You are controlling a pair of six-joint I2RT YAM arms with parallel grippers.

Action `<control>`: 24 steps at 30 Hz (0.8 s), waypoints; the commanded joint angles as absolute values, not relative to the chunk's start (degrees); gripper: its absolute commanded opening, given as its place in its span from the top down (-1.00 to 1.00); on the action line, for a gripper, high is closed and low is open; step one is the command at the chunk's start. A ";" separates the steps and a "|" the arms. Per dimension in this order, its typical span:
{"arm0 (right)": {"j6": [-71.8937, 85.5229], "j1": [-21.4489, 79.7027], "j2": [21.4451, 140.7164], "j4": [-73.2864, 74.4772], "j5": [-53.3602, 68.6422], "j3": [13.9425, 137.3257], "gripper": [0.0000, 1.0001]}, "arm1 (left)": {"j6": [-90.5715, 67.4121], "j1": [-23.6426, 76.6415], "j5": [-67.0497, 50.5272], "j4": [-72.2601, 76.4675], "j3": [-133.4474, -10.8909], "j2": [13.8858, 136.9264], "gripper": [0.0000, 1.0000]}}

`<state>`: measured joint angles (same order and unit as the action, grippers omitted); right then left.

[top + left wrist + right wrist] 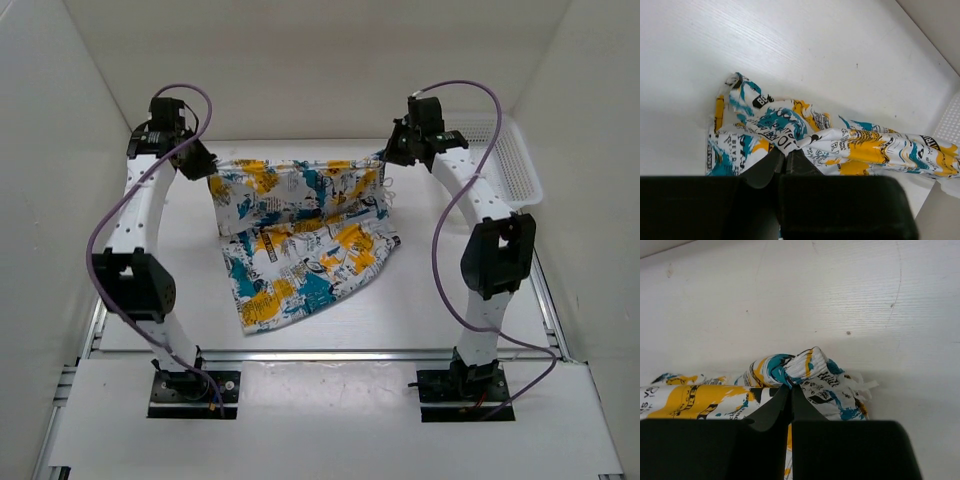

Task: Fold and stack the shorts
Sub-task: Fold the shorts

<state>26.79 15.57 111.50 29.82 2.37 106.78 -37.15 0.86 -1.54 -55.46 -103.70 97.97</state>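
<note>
At the far side of the white tabletop (450, 300), near twelve o'clock in the overhead view, soft white fabric shorts printed with yellow and teal patches and black lettering (300, 200) hang stretched between two robot arms. The left pincer (785, 157) is clamped on one gathered corner at about ten o'clock. The right pincer (791, 390) is pinched tight on the opposite bunched corner at about two o'clock. The held edge runs nearly level between them, and the lower half lies spread on the tabletop, reaching toward six o'clock. A white plastic mesh basket (515, 165) sits toward two o'clock, apart from the cloth.

The fold looks under way, with nothing stacked yet. Each grip appears to hold only a small bunch of fabric, so a hard pull apart could tug a corner free. Uneven travel of the arms would likely skew the crease, and the trailing half may drag and wrinkle against the tabletop.
</note>
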 commanded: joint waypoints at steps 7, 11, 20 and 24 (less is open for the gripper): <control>27.50 14.41 110.50 28.31 3.08 102.52 1.00 | -32.43 -0.62 -3.24 -60.64 -107.27 94.26 0.80; 26.98 14.41 104.95 27.60 2.55 91.98 1.00 | -34.36 1.93 -4.66 -59.24 -91.35 82.82 0.80; 25.31 13.89 93.70 27.60 2.37 73.67 1.00 | -43.14 8.96 -7.91 -56.43 -60.59 61.99 0.80; 24.79 13.89 91.24 27.60 1.76 68.84 1.00 | -46.57 12.39 -7.91 -57.04 -53.98 57.31 0.80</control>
